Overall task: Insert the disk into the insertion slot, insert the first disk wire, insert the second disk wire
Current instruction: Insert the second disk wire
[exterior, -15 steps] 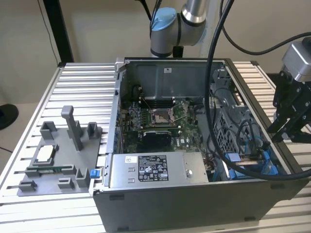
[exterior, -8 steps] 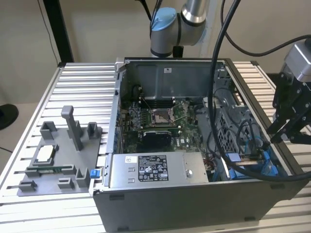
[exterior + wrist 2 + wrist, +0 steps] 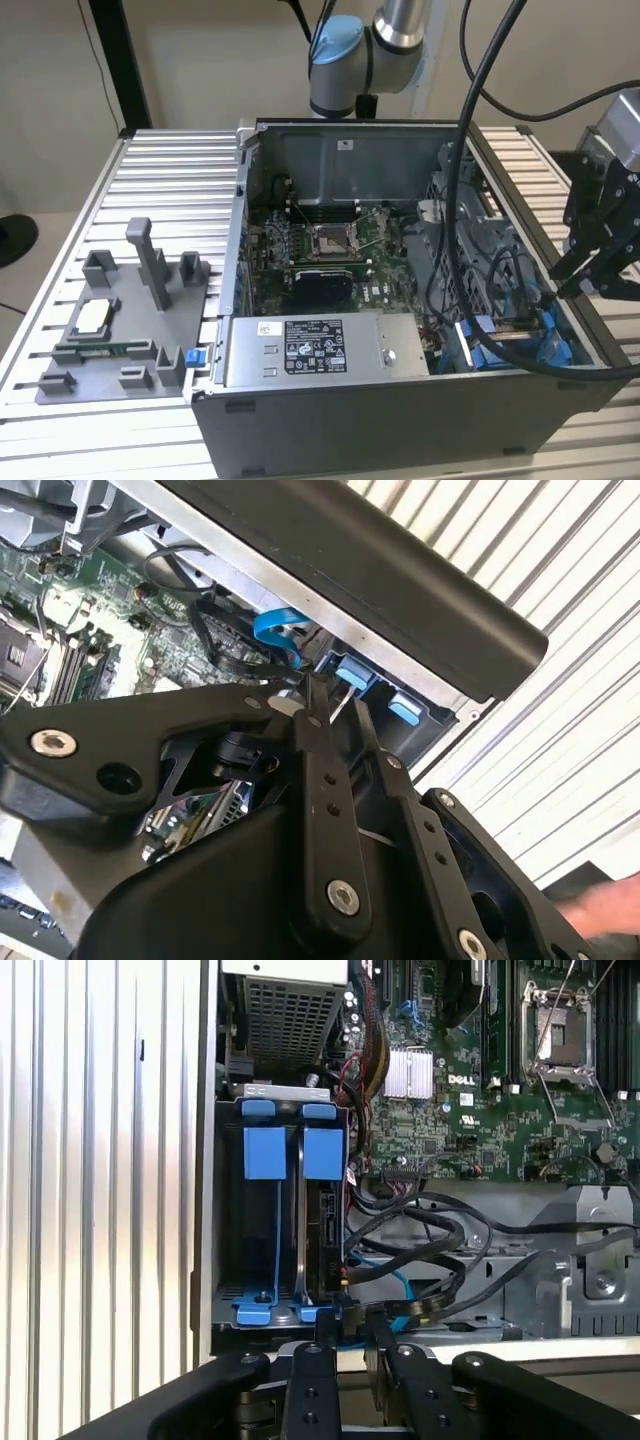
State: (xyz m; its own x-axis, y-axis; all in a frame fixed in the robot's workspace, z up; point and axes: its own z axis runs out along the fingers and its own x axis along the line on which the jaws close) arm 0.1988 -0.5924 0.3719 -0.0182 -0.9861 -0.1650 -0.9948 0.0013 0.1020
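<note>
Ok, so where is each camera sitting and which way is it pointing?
Exterior view: off the arm, raised, looking down into the open case on the table; the arm and hand show.
First wrist view: on the arm, looking down into the case at the slot and motherboard, past the hand.
Second wrist view: on the arm, looking along the hand at the case's rim and motherboard.
Shared: both wrist views show the hand and motherboard.

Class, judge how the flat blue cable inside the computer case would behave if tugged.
Likely floppy: the blue cable bends in a curve. Probably light, being thin and flat. It may snag: black cables loop beside it.
</note>
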